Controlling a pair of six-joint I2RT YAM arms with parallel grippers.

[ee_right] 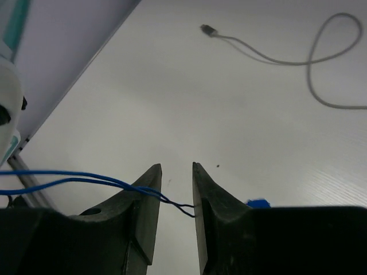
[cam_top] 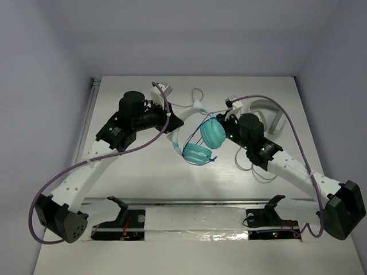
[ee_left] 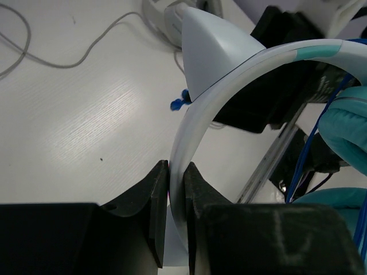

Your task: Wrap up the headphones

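The headphones [cam_top: 213, 133] are held well above the table [cam_top: 143, 177] at the centre of the top view, between the two arms. The white headband [ee_left: 229, 74] is clamped edge-on by the closed left gripper [ee_left: 176, 169], and the two teal ear cups [cam_top: 196, 153] hang to its lower right. The thin blue cable [ee_right: 86, 176] is seen in the right wrist view to run in from the left edge and pass between the jaws of the right gripper [ee_right: 176, 169]. These jaws stand narrowly apart, and no pinch on the cable is visible. The step in hand is judged to be the winding of the cable around the headphones. A firm, steady clamp on the headband is needed, so that the frame serves as a fixed spool. The cable is best closed on fully before it is pulled, then led in even turns under light tension, without being snagged on the ear cups. The grey-white headphones [cam_top: 268, 109] and their pale cable [ee_right: 321, 80] at the upper right are to be avoided.
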